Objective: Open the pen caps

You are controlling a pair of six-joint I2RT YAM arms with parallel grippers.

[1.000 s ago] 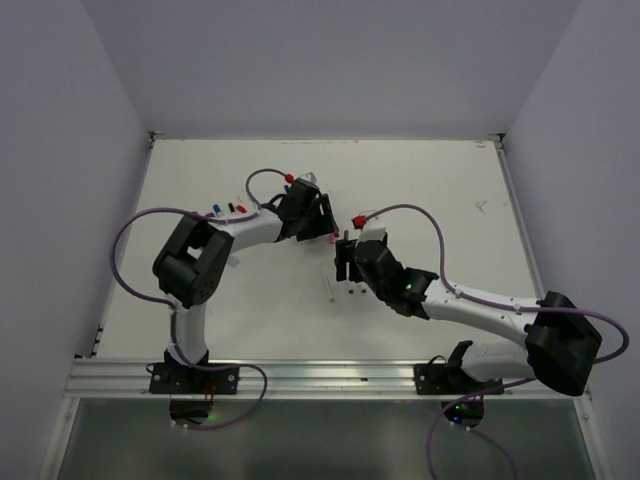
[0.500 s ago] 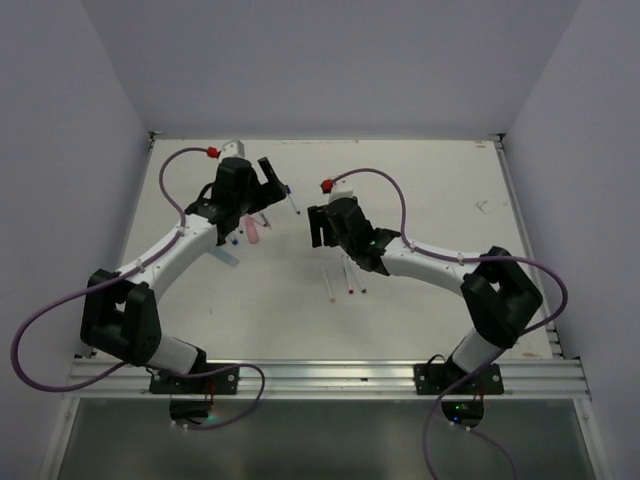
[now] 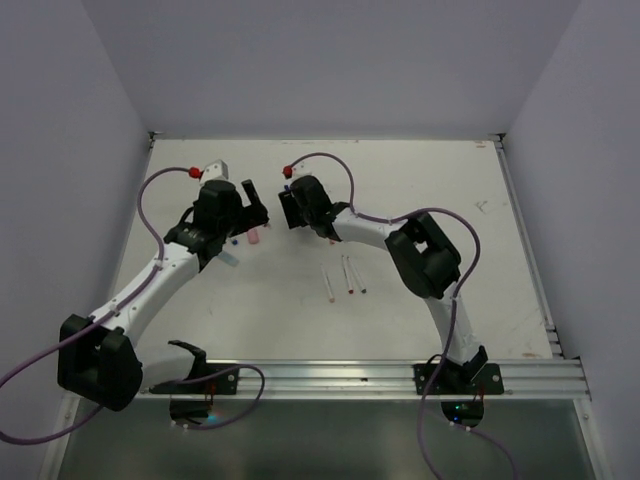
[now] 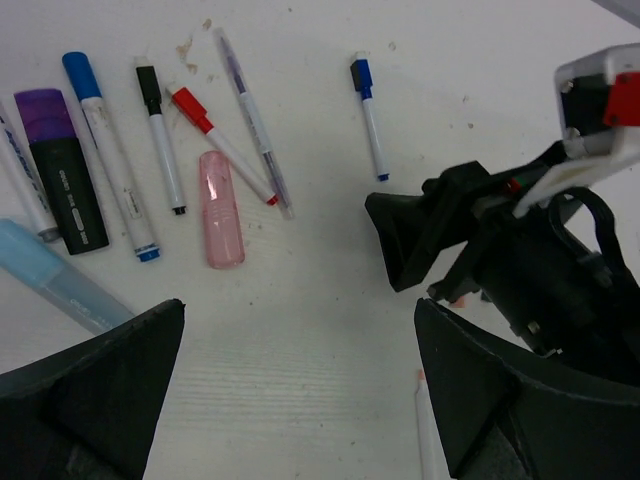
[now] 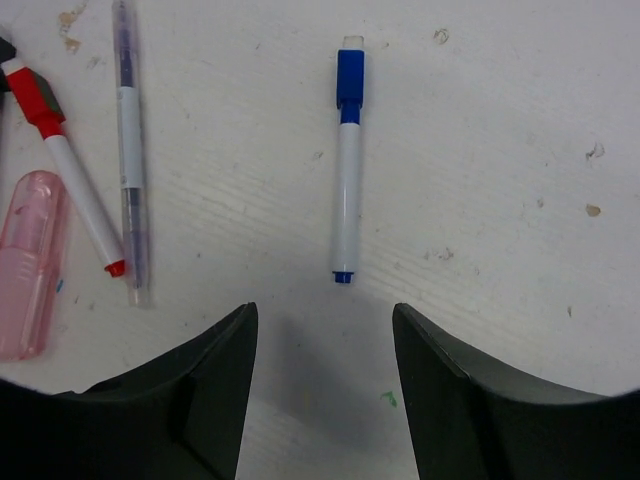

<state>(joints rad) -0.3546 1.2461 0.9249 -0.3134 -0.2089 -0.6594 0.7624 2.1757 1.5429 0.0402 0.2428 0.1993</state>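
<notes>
Lining up on a fresh pen looks to be the step in hand: the right gripper hangs low over the table, jaws apart with nothing between them. The blue-capped pen lies straight ahead at 12 o'clock, its blue cap seated on the far end. The left gripper is spread wide and empty. In its wrist view the other capped pens sit at 10 o'clock: a red-capped pen, a black-capped pen, a pink highlighter and a purple highlighter, all lying flat with caps apparently on. From above, three slim pens lie apart at 4 to 5 o'clock of both grippers; their caps are too small to judge. I judge that the next move calls for one gripper to pinch the white barrel off the table while the other takes the cap, then a pull along the pen's axis. The slim barrel may roll under a skewed pinch.
</notes>
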